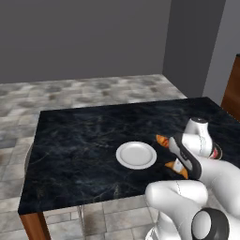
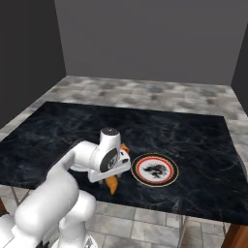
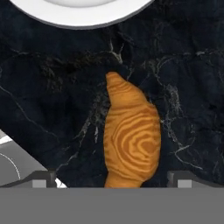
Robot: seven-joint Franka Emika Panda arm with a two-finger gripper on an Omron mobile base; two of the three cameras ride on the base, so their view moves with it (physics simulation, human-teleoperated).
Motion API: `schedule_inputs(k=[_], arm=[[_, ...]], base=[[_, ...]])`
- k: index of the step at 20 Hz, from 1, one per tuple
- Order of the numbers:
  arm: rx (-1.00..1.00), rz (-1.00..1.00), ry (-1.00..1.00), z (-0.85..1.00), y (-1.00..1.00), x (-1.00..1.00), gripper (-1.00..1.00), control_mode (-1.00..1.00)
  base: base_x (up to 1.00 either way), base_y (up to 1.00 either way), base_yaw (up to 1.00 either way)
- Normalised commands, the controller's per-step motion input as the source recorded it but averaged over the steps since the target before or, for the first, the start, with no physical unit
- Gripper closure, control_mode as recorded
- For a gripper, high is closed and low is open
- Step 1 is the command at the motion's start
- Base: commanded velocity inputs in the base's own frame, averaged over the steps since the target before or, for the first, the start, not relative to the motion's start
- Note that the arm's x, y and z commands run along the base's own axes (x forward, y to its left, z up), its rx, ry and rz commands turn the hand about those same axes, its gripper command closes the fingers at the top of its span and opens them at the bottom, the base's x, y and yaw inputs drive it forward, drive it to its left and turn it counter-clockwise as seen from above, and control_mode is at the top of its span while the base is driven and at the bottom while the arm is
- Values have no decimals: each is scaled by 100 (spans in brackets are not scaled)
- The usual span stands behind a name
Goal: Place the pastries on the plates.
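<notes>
- Croissant [image 3: 131, 138] sits right under the hand, lying flat on the black marble table [image 1: 75, 140], and it hasn't been picked up yet.
- Gripper [image 3: 111, 178] fingers are spread wide, with one tip on each side of the pastry's near end and bare table in the gaps. Nothing is being pinched.
- Handling-wise I'd guess it's light and a bit squishy, with a ridged, flaky-looking crust, so it probably won't slip much but could dent if squeezed hard.
- Best spot to grab looks like the fat middle, across the short width. The tapered tips are thin, and I'd expect them to twist out of the jaws.
- It lies lengthwise between the fingers, so closing across the belly seems about lined up already. It's just a matter of coming down a little.
- The plain white plate [image 1: 136, 155] is just beyond the croissant's pointed end, close but not touching, so it's a short hop.
- In the left base view the same croissant [image 1: 162, 139] shows on either side of the gripper, near that white plate, on its right.
- The patterned plate [image 2: 155, 169] with the red and dark rim sits to the right of the arm in the right base view, and it's empty.
- Both plates are bare, so I'd say the task is only at its first pickup.
</notes>
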Motion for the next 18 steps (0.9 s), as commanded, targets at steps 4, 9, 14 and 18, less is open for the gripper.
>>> schedule_inputs(k=[4, 9, 14, 18], arm=[[0, 2, 0, -17, 0, 14, -100, -100], [0, 3, 0, -17, 0, 15, -100, -100], [0, 3, 0, -17, -2, 14, -100, -100], [0, 3, 0, -19, -3, 9, -100, -100]], base=[[0, 0, 0], [0, 0, 0], [0, 0, 0], [0, 0, 0]])
